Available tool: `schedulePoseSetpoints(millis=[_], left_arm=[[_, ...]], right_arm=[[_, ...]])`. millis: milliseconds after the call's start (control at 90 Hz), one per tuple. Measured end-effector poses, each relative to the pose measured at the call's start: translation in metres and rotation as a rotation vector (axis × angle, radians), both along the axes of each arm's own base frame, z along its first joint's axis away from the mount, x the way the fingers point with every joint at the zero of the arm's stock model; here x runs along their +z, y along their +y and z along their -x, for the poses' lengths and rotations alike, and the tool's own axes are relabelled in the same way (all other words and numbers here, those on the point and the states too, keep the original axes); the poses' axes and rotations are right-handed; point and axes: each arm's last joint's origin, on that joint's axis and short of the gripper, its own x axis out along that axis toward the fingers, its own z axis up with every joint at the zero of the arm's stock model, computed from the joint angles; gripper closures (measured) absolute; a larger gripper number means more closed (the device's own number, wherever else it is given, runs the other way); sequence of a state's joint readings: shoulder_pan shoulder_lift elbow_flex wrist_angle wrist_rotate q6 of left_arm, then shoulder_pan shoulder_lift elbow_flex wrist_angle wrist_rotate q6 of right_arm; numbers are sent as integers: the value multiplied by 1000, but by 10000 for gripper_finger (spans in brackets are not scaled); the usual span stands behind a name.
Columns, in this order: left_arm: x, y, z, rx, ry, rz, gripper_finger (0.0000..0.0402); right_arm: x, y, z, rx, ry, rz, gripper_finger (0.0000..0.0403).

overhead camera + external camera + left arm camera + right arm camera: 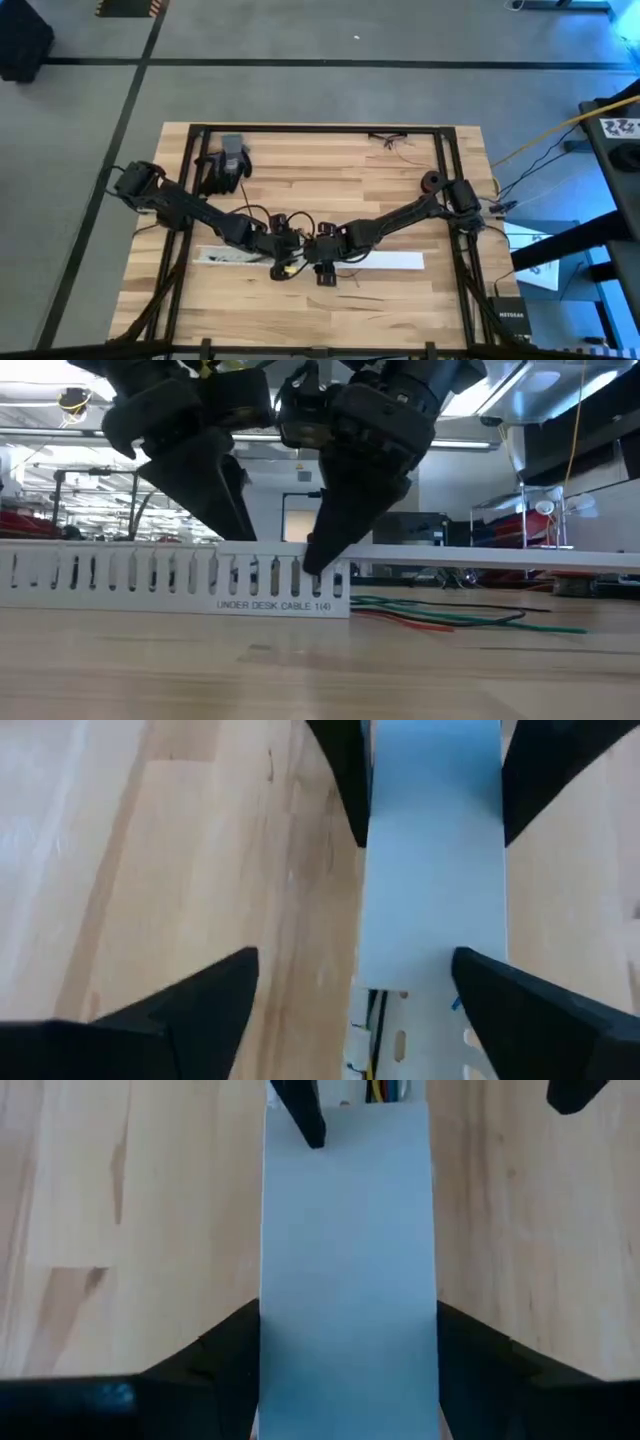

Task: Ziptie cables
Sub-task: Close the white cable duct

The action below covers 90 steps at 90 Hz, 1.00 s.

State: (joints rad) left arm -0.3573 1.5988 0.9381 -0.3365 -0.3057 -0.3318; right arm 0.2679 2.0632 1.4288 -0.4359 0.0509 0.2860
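**Both arms over the white channel; no tie yet seen round the wires**

Nearest the front edge of the pale, grained wooden worktop (400,300) nothing lies but bare butcher-block boards. A little further in, about midway across, runs the long white slotted plastic channel (180,582), matt, stiff, its side wall cut into even upright slots and printed with small lettering; a flat white lid (348,1260), smooth and featureless, covers its right-hand stretch.

The left gripper (345,995) hangs over the channel where lid gives way to open trough, fingers spread wide to either side, gripping nothing. The right gripper (345,1355) faces it from the other side, its dark angular fingers (215,1345) hard against the lid's two long edges, so it seems to be pinching the lid.

The cables (450,618), thin, glossy green, red and dark wires, trail loosely on the worktop out of the channel's right end, under the overhanging lid; a few coloured strands also show inside the trough in the wrist views. I cannot make out the ziptie anywhere. By my judgement bundling and tying are both left to do.

At the far edge lies a dark glove-like item (225,165).
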Motion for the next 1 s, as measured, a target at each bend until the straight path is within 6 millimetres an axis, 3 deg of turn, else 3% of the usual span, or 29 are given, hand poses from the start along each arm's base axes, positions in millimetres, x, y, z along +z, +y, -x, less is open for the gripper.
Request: schedulePoseSetpoints(millis=[133,278,689,1000], left_arm=[[23,-5,14,-28,-36,16,73],[20,-15,26,-53,9,10,73],[-36,-17,26,-38,-3,14,76],[-52,-21,16,-66,-54,7,170]], right_arm=[[0,0,1,1,5,0,173],[0,0,1,6,11,-4,173],[1,0,2,8,17,-2,173],[1,1,-1,20,-13,-26,173]])
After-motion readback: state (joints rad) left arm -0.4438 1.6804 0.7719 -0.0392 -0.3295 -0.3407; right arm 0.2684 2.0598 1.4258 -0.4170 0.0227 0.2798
